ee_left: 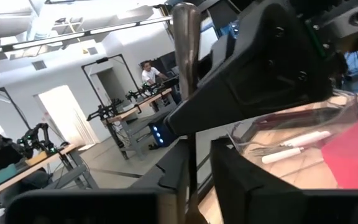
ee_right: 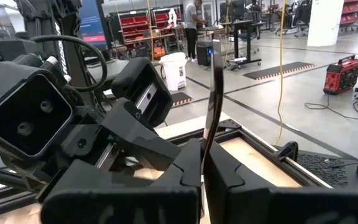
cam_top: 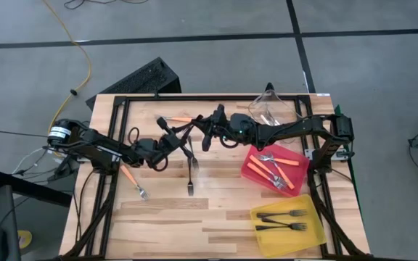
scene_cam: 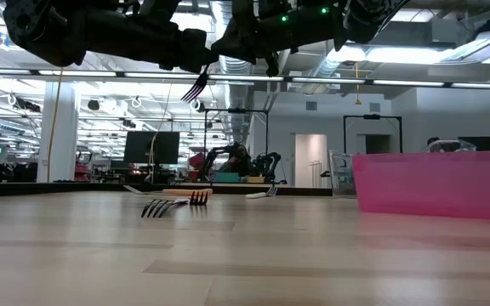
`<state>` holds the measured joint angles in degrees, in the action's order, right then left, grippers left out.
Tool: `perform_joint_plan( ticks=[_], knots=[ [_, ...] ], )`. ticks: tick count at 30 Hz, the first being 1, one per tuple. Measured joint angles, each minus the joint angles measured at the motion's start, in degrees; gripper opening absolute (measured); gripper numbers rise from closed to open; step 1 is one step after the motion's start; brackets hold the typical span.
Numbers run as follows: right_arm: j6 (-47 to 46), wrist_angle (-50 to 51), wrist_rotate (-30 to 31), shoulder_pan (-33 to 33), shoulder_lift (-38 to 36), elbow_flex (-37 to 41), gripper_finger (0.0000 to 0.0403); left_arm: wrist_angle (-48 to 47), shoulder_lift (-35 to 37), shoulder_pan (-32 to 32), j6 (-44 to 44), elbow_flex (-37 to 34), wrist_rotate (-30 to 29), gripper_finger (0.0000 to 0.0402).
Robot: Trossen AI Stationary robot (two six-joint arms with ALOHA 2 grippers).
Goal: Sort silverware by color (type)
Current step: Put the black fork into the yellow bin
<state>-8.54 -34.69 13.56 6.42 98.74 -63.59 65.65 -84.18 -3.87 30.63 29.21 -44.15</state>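
Even, bright overhead light fills the high view; the desk shows pale wood with only soft, short shadows under the arms and forks. In the low view, ceiling strip lights glare white, the arms above read as near-black silhouettes, and the near desk surface is blurred while the far room stays sharper. Both wrist views are bright behind, with close dark parts out of focus. A sheen runs along the black fork in the right wrist view.
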Motion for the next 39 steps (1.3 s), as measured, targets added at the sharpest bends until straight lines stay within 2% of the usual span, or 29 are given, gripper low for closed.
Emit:
perform_joint_plan(
  ticks=[3,8,14,17,22,31,39],
  knots=[
    [0.00,0.83,-0.16,-0.01,-0.10,0.00,0.0021,-0.91,0.00,-0.57,0.06,-0.02,-0.47,0.0078],
    [0.07,1.70,-0.04,0.58,-0.11,0.00,0.0021,-0.79,0.08,-1.84,0.20,-0.02,-5.56,0.0135],
    [-0.42,4.87,-2.08,2.04,-0.15,0.00,0.0021,-1.18,0.84,-4.77,2.64,-0.02,-8.66,0.0174],
    [-0.45,8.77,-4.42,2.59,-1.97,0.06,0.0021,-1.80,1.32,-7.27,5.09,-0.02,-12.57,0.0178],
    [0.73,18.25,-4.46,3.19,-8.23,0.00,0.0021,-1.85,2.57,-12.17,8.89,-0.02,-17.69,0.0178],
    [1.45,44.54,-4.48,1.65,-24.88,0.00,0.0021,-2.48,8.37,-19.67,13.27,-0.02,-31.45,0.0178],
    [-4.86,60.43,-6.25,-7.36,-35.05,-0.02,0.0021,-8.07,13.69,-22.79,9.58,-0.02,-32.43,0.0178]
  ],
)
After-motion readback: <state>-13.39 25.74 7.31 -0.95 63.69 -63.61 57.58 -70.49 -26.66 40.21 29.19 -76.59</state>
